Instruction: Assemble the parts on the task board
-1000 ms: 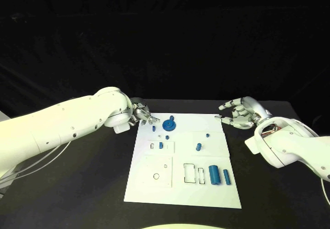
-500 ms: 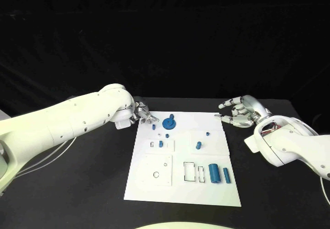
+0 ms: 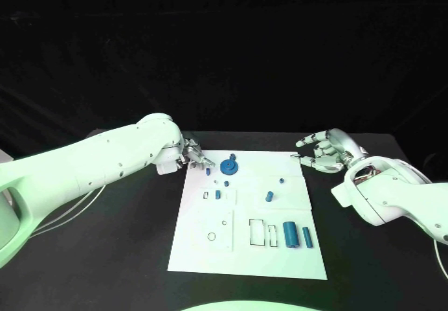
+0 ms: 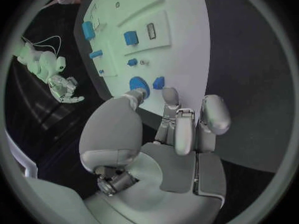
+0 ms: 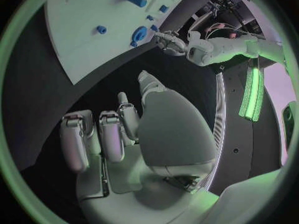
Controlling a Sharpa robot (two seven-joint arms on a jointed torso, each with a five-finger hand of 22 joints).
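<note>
The white task board (image 3: 245,249) lies in the middle of the table. At its far end stands a round blue part (image 3: 230,170) with a small blue piece (image 3: 207,172) beside it. My left hand (image 3: 192,156) hovers at the board's far left corner, fingers stretched toward these parts and holding nothing. In the left wrist view the left hand (image 4: 177,127) ends just short of the round part (image 4: 137,85) and the small piece (image 4: 159,82). My right hand (image 3: 323,153) hangs off the far right corner, fingers loosely spread and empty; the right hand (image 5: 115,134) stays clear of the board (image 5: 74,35).
Small blue pieces (image 3: 268,196) sit mid-board. Two blue cylinders (image 3: 291,234) lie near the right edge, next to rectangular slots (image 3: 257,233). Black table surrounds the board on both sides. Cables (image 3: 65,214) trail under the left arm.
My left hand has come down a little near the small blue piece, at the board's left corner. The right hand has stayed where it was.
</note>
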